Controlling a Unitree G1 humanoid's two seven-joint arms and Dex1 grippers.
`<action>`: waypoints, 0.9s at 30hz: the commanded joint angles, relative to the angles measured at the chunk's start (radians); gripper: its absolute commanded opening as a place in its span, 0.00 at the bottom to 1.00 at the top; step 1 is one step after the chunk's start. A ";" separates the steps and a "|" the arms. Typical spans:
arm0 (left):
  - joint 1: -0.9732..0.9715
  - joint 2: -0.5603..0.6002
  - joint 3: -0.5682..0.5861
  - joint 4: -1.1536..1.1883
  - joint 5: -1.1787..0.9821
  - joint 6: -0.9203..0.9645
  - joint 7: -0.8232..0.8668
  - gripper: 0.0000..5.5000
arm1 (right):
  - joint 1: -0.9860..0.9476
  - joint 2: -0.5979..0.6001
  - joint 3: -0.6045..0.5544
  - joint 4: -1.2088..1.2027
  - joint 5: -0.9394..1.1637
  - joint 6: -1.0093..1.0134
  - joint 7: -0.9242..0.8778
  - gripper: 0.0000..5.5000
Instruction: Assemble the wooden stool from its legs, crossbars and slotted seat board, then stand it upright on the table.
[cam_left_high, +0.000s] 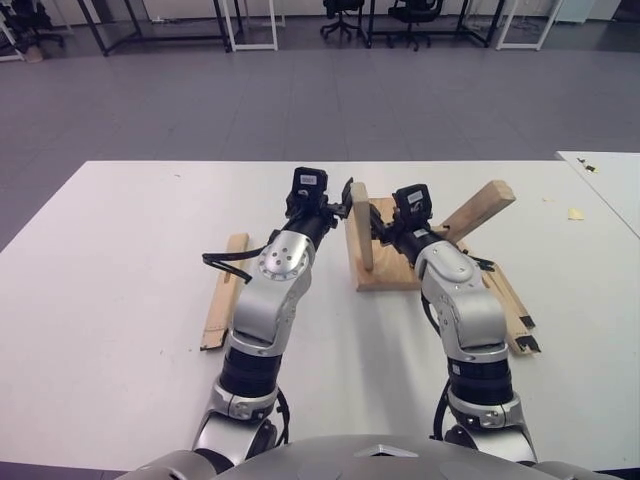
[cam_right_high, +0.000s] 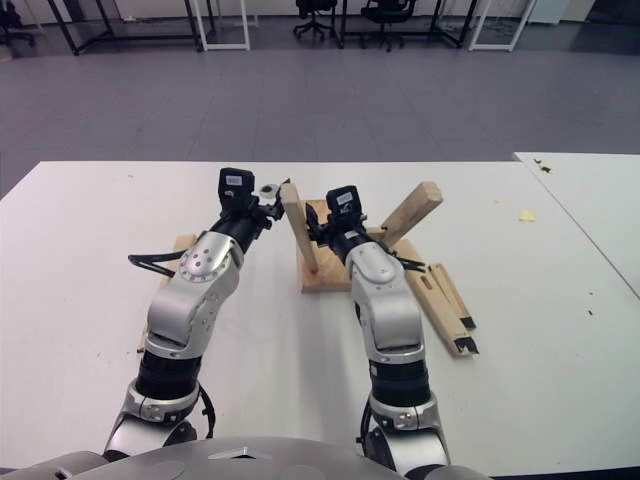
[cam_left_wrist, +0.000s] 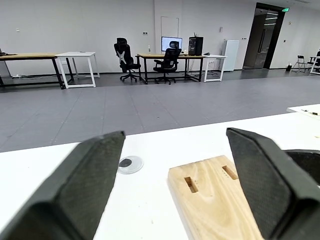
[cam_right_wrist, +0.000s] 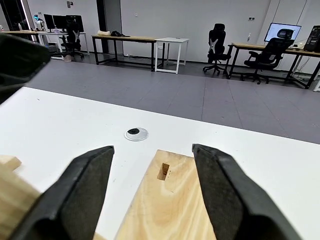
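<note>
Open surface runs along the table's (cam_left_high: 100, 250) left and front edges; mid-table the seat board (cam_left_high: 385, 275) carries an upright leg (cam_left_high: 361, 225) and a tilted leg (cam_left_high: 485, 205) (both bar sideways passes); crossbars (cam_left_high: 515, 310) crowd the right.

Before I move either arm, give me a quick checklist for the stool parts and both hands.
1. Seat board lies flat on the table: ok.
2. First leg stands upright on the board: ok.
3. That leg fully seated in its slot: cannot tell.
4. Second leg upright: not ok, it leans tilted.
5. Left hand and right hand open and empty: ok.
6. Spare piece at left and spare pieces at right lie clear of the hands: ok.
</note>
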 joint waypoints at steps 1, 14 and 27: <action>-0.005 0.013 0.039 -0.065 0.015 -0.003 0.015 0.68 | -0.105 -0.029 0.025 -0.188 -0.013 0.034 -0.015 0.53; 0.124 0.016 -0.007 -0.160 0.005 0.012 0.018 0.68 | -0.235 -0.442 -0.491 0.022 0.111 0.157 0.026 0.53; 0.073 0.002 -0.117 -0.224 0.036 0.145 0.046 0.68 | 0.020 -0.423 -0.062 -0.301 0.114 0.245 0.060 0.53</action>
